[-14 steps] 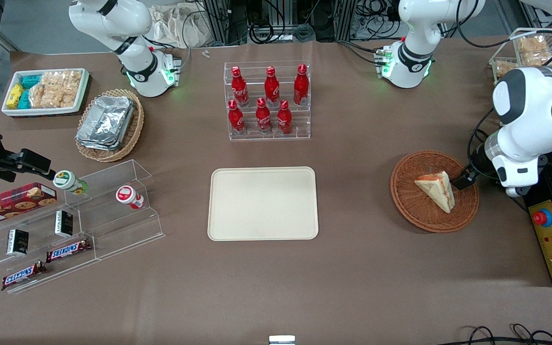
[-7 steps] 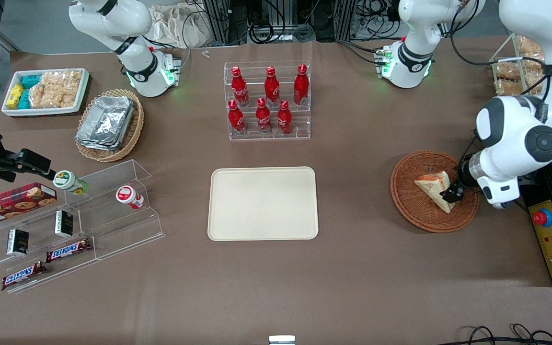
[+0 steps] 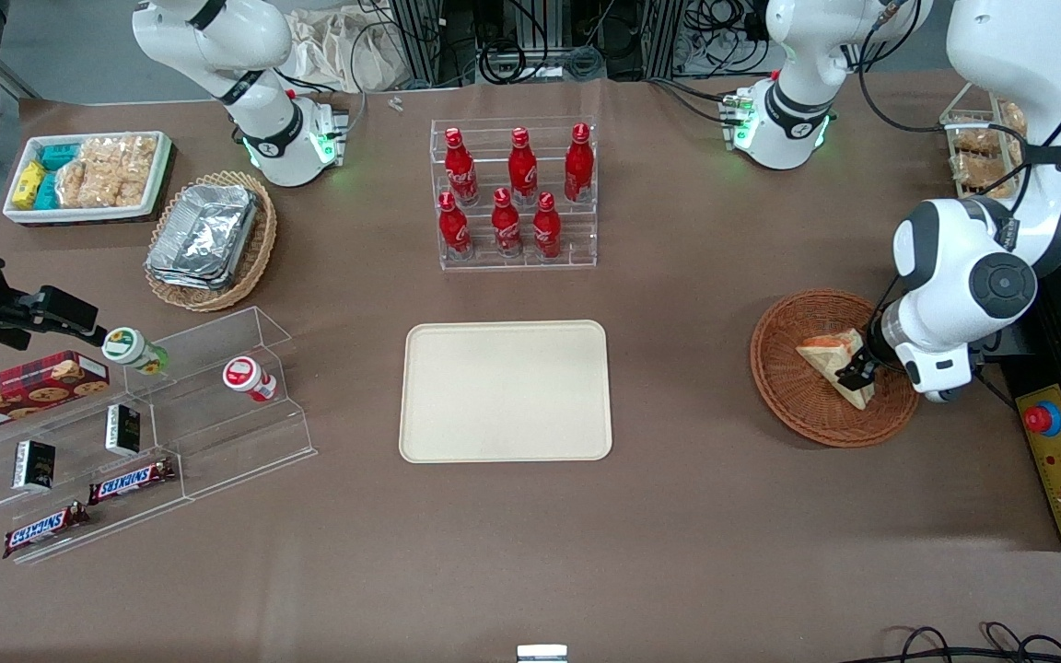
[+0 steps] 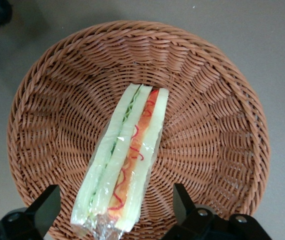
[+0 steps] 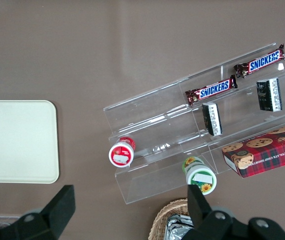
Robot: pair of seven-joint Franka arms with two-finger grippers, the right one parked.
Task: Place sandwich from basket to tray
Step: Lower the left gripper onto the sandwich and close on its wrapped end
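So far: you are still working on the pickup, and nothing has been carried across yet.
Sandwich: the sandwich [image 4: 125,160] is lying in the basket [image 3: 793,405], standing on edge in its clear wrap with the filling edge facing the wrist camera.
Gripper: your gripper [image 4: 113,210] is hanging wide open just above the sandwich, 1 finger on either side of the wedge's wide end, gripping nothing.
Tray: the tray [image 3: 505,390] is sitting bare near the table's middle, well apart from the basket and toward the parked arm's end.
Left to do: you are still facing the closing, the lift, the carry and the set-down.
Change over 1 second: the gripper has been dropping almost straight down toward the sandwich, while the sandwich and basket are staying where they were.
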